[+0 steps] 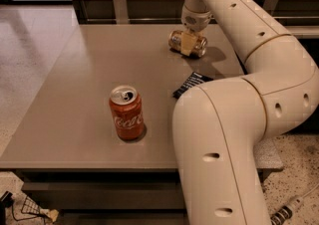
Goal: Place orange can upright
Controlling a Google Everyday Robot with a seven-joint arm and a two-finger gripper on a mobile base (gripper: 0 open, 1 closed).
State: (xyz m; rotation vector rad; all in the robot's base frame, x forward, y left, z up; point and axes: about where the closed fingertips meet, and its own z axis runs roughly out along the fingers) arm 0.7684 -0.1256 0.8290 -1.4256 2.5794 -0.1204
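The orange can [198, 46] lies on its side at the far right of the grey table [75, 94], its silver end facing right. My gripper [188, 44] comes down from above and sits on the middle of the can, one pale finger [187, 44] showing across its front. The can rests on the table top. A red Coca-Cola can [126, 113] stands upright near the table's front, well apart from the gripper.
A black packet [190, 84] lies on the table right of centre, partly hidden by my arm [239, 134]. My arm's large links cover the table's right side. A wooden wall and metal rail run along the far edge.
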